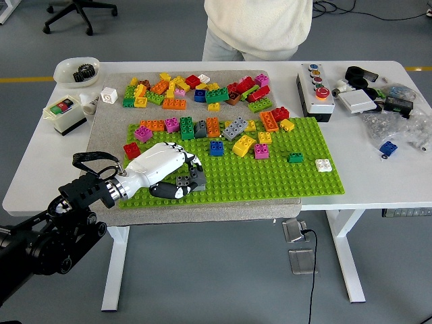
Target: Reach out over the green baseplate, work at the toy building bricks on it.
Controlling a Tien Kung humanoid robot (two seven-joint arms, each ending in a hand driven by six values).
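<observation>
My left hand (165,169) lies on the green baseplate's (270,177) near-left corner, fingers curled, seemingly around a grey brick (187,181). I should grip firmly and lift straight.

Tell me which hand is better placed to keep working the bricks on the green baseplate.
Left. The left hand lies on the green baseplate, fingers curled around a grey brick. The right arm is out of view.
</observation>
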